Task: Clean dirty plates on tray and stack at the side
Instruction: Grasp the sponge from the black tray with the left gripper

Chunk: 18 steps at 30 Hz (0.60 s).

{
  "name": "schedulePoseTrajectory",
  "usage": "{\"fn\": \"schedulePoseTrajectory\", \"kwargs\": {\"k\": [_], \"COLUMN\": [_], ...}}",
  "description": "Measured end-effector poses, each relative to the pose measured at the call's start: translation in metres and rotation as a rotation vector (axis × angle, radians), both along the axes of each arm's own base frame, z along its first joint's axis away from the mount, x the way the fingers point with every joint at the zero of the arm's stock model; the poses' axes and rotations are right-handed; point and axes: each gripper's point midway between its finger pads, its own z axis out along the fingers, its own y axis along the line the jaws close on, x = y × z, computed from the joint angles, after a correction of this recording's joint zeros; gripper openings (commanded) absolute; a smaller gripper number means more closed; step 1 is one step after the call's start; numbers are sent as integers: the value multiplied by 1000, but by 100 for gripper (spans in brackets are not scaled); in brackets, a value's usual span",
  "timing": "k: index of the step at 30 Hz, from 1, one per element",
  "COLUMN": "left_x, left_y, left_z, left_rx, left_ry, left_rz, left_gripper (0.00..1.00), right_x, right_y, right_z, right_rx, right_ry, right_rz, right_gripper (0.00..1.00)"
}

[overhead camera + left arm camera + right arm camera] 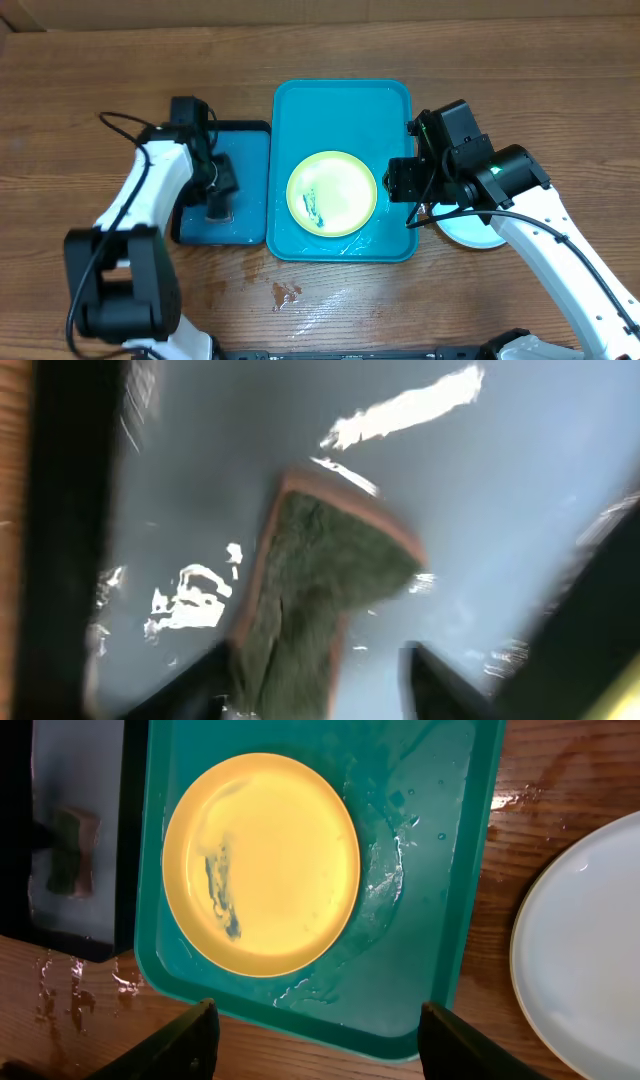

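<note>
One yellow-green rimmed plate with a dark smear lies on the wet light-teal tray; it also shows in the right wrist view, on the tray. A pale plate lies on the table right of the tray, partly under my right arm, and shows in the right wrist view. My right gripper is partly open and empty, held above the tray's right side. My left gripper is open over a green sponge. The third plate is out of view.
The sponge lies in a smaller dark-rimmed blue tray, wet inside, just left of the teal tray; it also shows in the right wrist view. A small water puddle sits on the wooden table in front of the trays.
</note>
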Motion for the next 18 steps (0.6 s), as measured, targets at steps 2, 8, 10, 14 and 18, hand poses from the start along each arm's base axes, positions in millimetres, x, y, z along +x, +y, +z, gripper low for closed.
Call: {"fn": "schedulePoseTrajectory", "kwargs": {"k": [2,8,10,14,18], "left_x": [-16,-25,-32,-32,-1], "left_y": [0,0,0,-3,-5], "left_z": [-27,-35,-32,-12,27], "left_rx": [0,-2,-4,-19,-31], "left_ry": [90,155,191,229,130], "left_rz": [-14,-18,-18,-18,-19], "left_gripper": [4,4,4,4,4], "right_x": [0,4,9,25,49], "right_y": [0,-5,-11,-18,-11], "right_z": [0,-6,-12,-27,-48], "right_rx": [0,-25,-49,-63,-46], "right_ry": [0,12,26,45,43], "right_rz": [0,-49,-114,-215,-196], "right_gripper": [64,54,54,55,62]}}
